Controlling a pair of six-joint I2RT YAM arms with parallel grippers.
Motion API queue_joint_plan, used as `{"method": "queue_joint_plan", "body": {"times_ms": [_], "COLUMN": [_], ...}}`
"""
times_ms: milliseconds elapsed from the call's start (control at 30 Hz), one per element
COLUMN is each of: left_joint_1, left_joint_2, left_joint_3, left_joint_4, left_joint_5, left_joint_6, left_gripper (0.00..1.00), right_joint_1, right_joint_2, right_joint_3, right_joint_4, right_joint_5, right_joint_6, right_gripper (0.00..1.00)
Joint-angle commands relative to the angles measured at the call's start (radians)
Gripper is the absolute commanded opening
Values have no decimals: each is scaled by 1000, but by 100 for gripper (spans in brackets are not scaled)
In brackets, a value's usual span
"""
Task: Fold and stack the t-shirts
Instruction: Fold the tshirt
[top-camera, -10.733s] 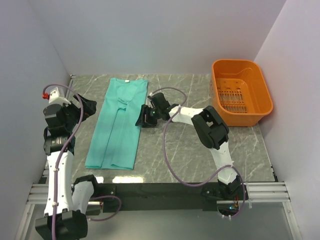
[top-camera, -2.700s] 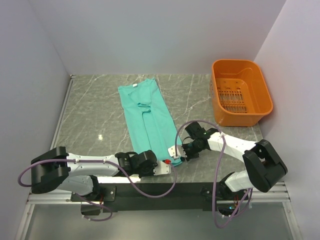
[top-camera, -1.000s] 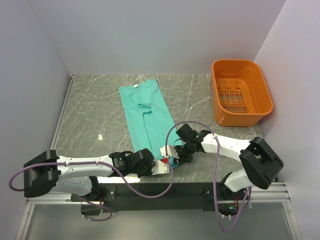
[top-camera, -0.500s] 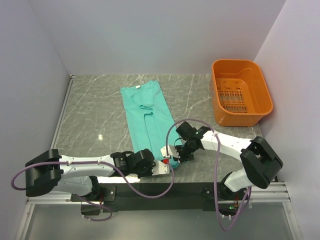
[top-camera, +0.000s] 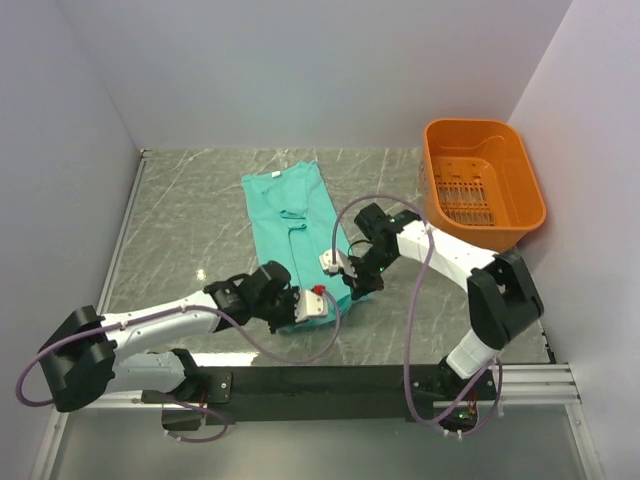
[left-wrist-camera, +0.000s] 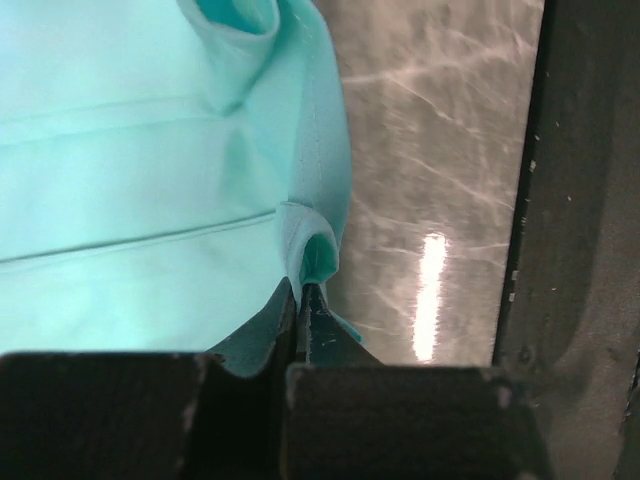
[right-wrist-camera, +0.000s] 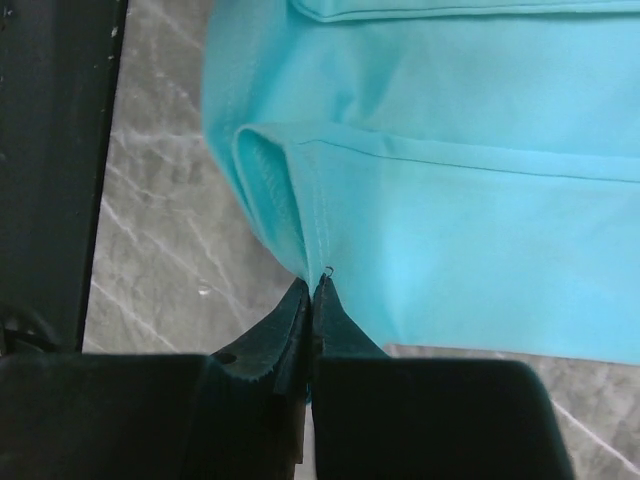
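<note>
The left tool (left-wrist-camera: 300, 298) is clenched on a pinch of the teal t-shirt's (top-camera: 292, 215) near hem. The right tool (right-wrist-camera: 312, 290) is clamped on the hem's other corner. From both tools the shirt stretches long and narrow across the marble bench (top-camera: 180, 220). Its small white neck label (top-camera: 272, 174), at the end farthest from them, is too small to read. An orange basket (top-camera: 480, 238) sits well beyond the right tool.

Looks like a robotics lab test booth, not a home: blank pale walls (top-camera: 300, 70) box in a marble-look table (top-camera: 180, 220), a cabled left arm (top-camera: 160, 320) and right arm (top-camera: 450, 262) sit bolted to a metal rail (top-camera: 545, 383) at 6 o'clock, with an orange basket (top-camera: 484, 124) at 2 o'clock.
</note>
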Motion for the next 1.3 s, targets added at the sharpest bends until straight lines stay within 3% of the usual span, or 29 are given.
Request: {"method": "queue_joint_plan", "body": {"times_ms": [0,200,233,667,967,1267], "left_joint_1": [100,298,396,639,696,700], "left_joint_2": [20,148,203,474,560,607], "left_joint_3": [85,240,304,588,628,661], "left_joint_4": [-35,-104,-127,-146,-77,-29], "left_joint_5": [184,259,274,311,287,255], "left_joint_6": [87,205,255,317,299,283], "left_gripper": [0,0,0,0,0,0], "right_joint_1": [-31,-97,-114,-134,-134,-133], "right_joint_2": [60,240,325,662,685,760], "right_joint_3": [132,397,505,1071,1017,1077], "right_joint_4": [-73,-167,-187,-155,113,161], "right_joint_5": [-41,-42,-29,28,108,166], "right_joint_6": [11,45,90,351,554,651], "right_gripper": [0,0,0,0,0,0]}}
